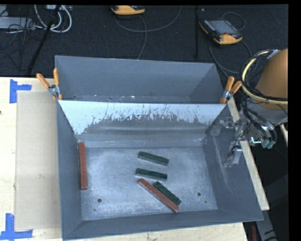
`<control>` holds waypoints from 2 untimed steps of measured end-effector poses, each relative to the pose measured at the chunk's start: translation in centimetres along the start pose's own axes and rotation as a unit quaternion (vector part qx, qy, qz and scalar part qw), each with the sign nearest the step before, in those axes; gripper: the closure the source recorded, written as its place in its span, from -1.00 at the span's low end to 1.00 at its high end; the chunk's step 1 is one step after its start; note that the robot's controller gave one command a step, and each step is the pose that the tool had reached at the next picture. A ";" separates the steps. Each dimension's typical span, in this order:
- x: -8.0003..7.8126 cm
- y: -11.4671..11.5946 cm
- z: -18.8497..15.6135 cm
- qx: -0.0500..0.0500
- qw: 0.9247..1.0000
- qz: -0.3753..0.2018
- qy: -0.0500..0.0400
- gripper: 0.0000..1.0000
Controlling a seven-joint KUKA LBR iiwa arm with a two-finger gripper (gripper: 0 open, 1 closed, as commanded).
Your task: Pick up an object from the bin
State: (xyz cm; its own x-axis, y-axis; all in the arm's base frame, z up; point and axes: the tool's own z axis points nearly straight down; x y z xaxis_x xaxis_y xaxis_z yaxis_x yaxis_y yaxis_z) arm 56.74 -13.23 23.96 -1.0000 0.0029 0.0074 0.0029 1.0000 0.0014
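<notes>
Red bar (83, 165) hugs L wall (69, 164); green bar (153, 158) mid-floor, open all round.

Flat on the floor of the bin (113, 190) lie a long red-brown bar (83, 165) against the left wall, an upper green bar (153, 158) and a lower green bar (151, 174) near the middle, and a slanted red-brown bar (153, 192) touching a slanted green bar (167, 194).

The floor (141, 42) on the far side is dark, almost black, with a fine carpet-like grain. Pale cables (59, 19) loop over it at the far left, and thinner ones trail toward the right. An orange-and-black handheld unit (221, 30) lies far right on it, and a second orange unit (128, 8) lies at the far middle.
</notes>
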 end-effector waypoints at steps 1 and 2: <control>-4.0 4.9 8.0 -0.002 1.000 0.024 -0.001 -1.00; -3.0 12.8 15.7 -0.001 0.986 -0.169 -0.001 -1.00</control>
State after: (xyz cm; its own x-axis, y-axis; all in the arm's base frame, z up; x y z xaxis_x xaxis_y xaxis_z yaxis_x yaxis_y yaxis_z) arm 59.67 -0.41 8.22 -0.9435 -0.3312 0.0050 -0.3312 0.9435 0.0051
